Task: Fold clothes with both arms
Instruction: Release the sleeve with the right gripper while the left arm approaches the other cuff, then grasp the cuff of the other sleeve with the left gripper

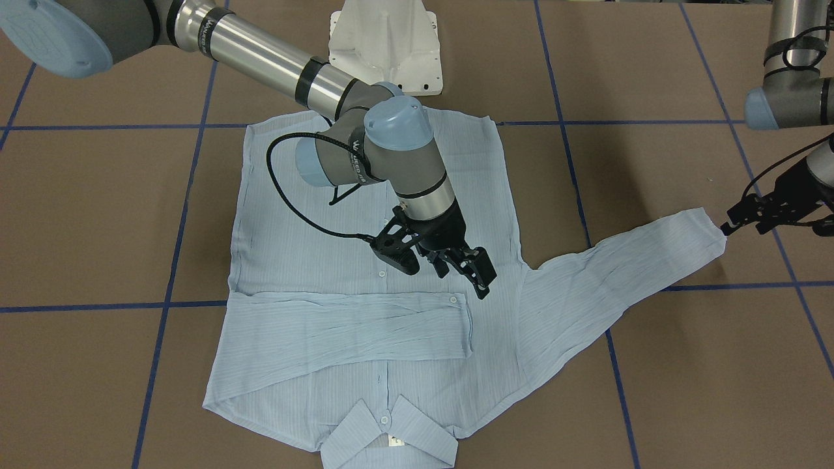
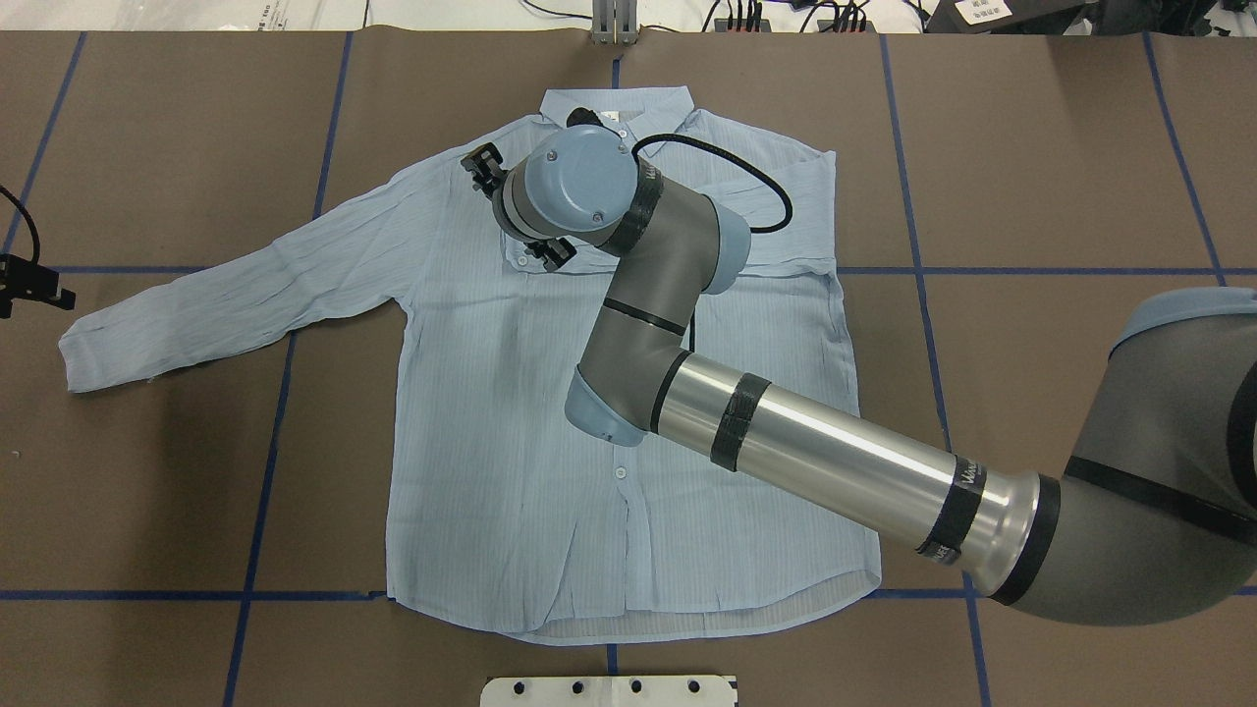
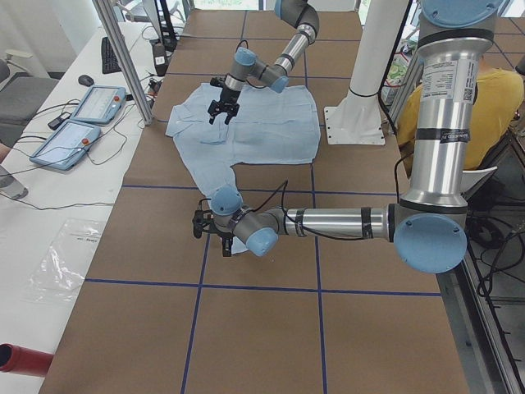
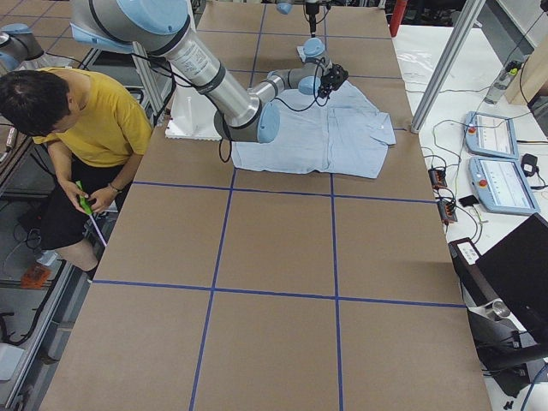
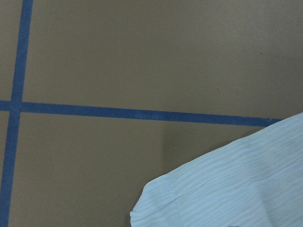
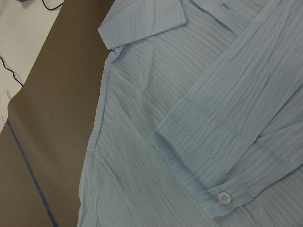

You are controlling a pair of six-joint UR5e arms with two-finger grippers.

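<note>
over the shirt (image 1: 313, 247), right end effector (image 1: 464, 272) angled downward, its fingers (image 1: 483, 273) apart

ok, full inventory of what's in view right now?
shirt: one, light blue, lying flat, front up on the table, collar away from the robot's base
folded sleeve: one, light blue, laid across the chest
outstretched sleeve: one, light blue, stretched sideways towards the robot's left
table: one, brown, blue tape grid
pedestal: one, white, by the shirt's hem
person: one, yellow top, seated beside the table
pendants: two, grey with blue screens, on the side bench
right arm: silver and grey, reaching over the shirt
right gripper: black, open, above the chest
left arm: silver and grey, at the table's side
left gripper: black, at the outstretched cuff's end; open
</note>
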